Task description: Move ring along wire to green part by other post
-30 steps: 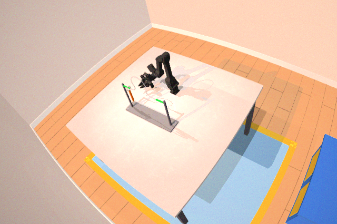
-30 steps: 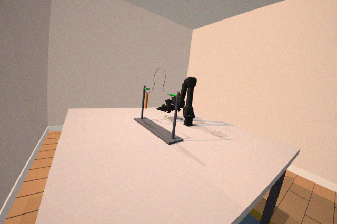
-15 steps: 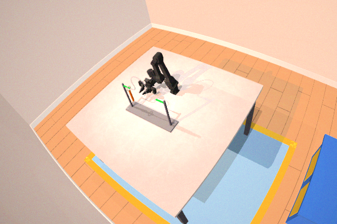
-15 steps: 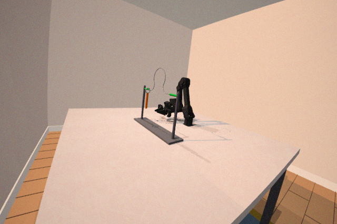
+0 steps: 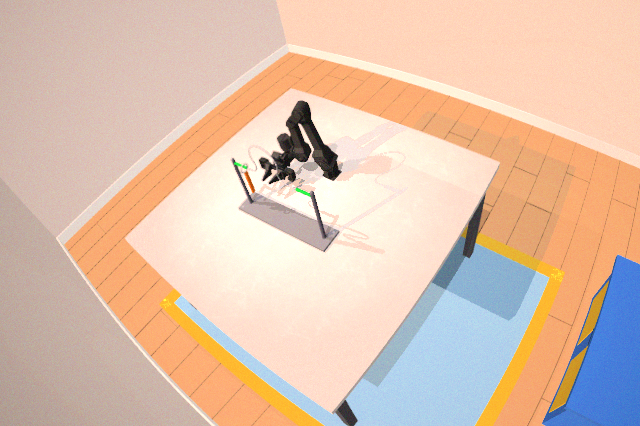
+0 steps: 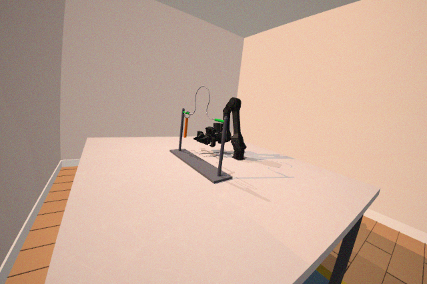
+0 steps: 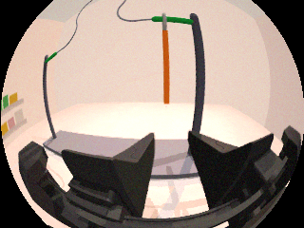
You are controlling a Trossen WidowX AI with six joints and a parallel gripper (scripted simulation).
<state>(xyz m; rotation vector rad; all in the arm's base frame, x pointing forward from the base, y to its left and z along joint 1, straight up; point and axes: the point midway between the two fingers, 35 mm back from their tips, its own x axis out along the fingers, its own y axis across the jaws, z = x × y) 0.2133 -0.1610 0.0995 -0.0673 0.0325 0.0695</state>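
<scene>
The ring (image 6: 187,115) (image 7: 164,22) hangs on the green wire part (image 5: 237,165) (image 7: 180,20) next to one post (image 5: 242,183) (image 6: 181,129) (image 7: 199,76). Its orange handle (image 5: 250,182) (image 6: 186,127) (image 7: 165,66) hangs straight down, free of the fingers. The other green part (image 5: 303,191) (image 6: 219,121) (image 7: 51,57) is by the second post (image 5: 317,214) (image 6: 222,150) (image 7: 46,95). My gripper (image 5: 267,180) (image 6: 195,138) (image 7: 171,136) is partly open and empty, on the arm's side of the wire. In the wrist view its fingertips are below the handle's lower end, with a gap to it.
The thin grey wire (image 6: 202,86) (image 7: 135,20) arches high between the green parts. The grey base plate (image 5: 289,222) (image 6: 199,165) (image 7: 95,146) joins both posts on the table (image 5: 258,297) (image 6: 155,222). A blue shelf unit (image 5: 610,349) stands on the floor.
</scene>
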